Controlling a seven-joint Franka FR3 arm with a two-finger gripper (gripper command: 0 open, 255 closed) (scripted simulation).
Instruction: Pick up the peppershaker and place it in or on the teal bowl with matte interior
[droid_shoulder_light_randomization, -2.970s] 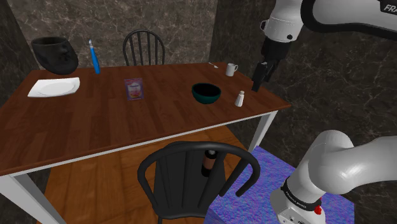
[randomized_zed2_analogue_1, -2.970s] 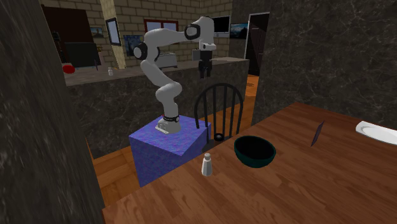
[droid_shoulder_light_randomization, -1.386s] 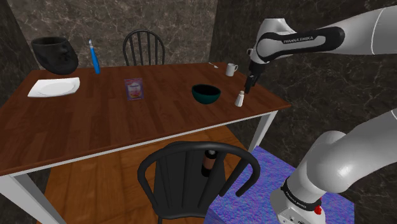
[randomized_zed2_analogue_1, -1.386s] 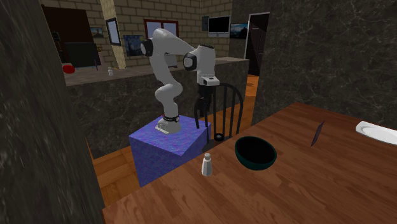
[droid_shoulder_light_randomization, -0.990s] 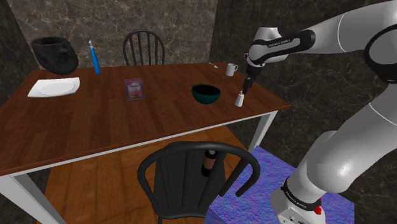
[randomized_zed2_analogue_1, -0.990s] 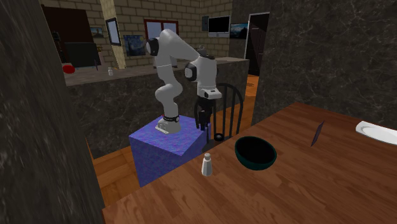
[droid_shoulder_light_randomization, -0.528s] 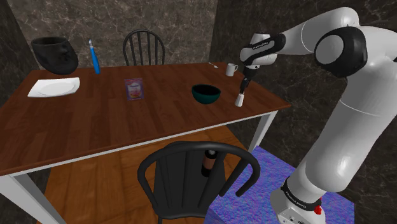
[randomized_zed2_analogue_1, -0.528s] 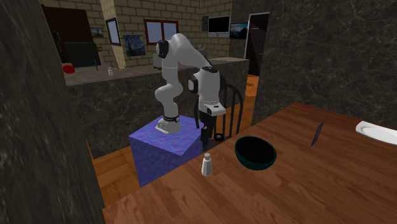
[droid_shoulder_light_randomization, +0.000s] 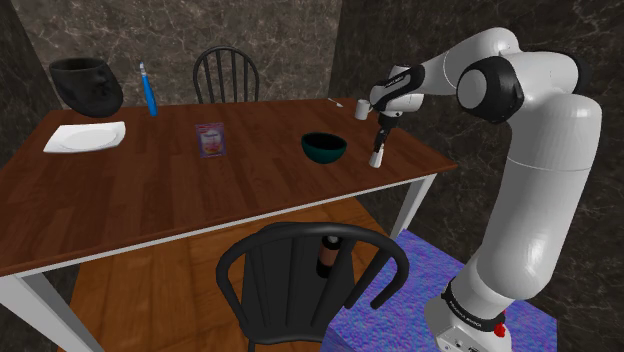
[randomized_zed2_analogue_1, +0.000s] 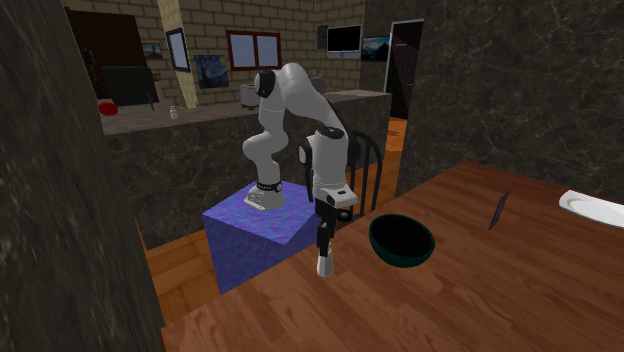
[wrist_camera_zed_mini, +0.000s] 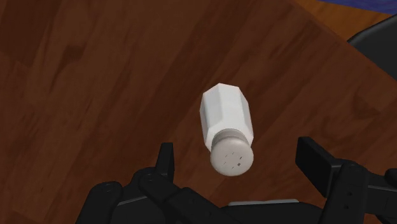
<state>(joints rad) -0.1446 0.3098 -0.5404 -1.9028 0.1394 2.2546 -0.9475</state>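
The white pepper shaker stands upright near the table's corner, a short way to the shoulder view's right of the teal bowl. My gripper hangs straight over it, fingertips about level with its cap. Seen from the wrist, the shaker with its holed grey cap lies between my fingers, which stand apart on either side without touching it; the gripper is open. The second exterior view has the gripper just above the shaker, with the dark-lined bowl beside it.
A white mug stands behind the shaker near the table's far edge. A small packet, a white plate, a blue bottle and a black vessel lie further left. A black chair stands at the front edge.
The arm has come down from high over the table's corner. My gripper has dropped onto the shaker, fingers still apart. Shaker and bowl have not moved.
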